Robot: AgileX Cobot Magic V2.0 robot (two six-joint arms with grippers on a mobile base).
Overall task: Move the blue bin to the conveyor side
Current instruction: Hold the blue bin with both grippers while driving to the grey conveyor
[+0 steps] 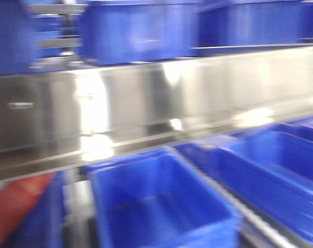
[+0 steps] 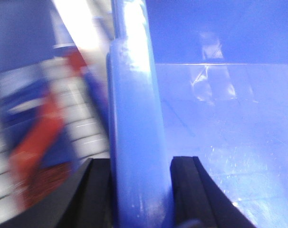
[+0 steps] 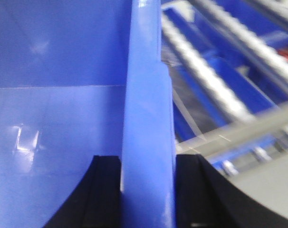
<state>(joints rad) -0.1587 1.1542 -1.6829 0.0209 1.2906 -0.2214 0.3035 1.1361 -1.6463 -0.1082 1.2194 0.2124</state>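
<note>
Front view, heavily blurred: the blue bin (image 1: pixel 161 206) is sitting low in the middle, below the shiny steel rack (image 1: pixel 146 103), with other bins (image 1: pixel 280 165) lying to its right.

Left wrist: my left gripper (image 2: pixel 141 190) is clamping the bin's thick rim, its jaws pressing on both sides.

Right wrist: my right gripper (image 3: pixel 148 190) is pinching the bin's wall the same way, with steel rollers (image 3: pixel 206 76) running just beside it.

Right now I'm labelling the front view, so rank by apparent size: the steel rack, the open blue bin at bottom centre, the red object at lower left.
1. steel rack, spanning the frame.
2. blue bin.
3. red object, cropped by the edge, so unsure.
</note>
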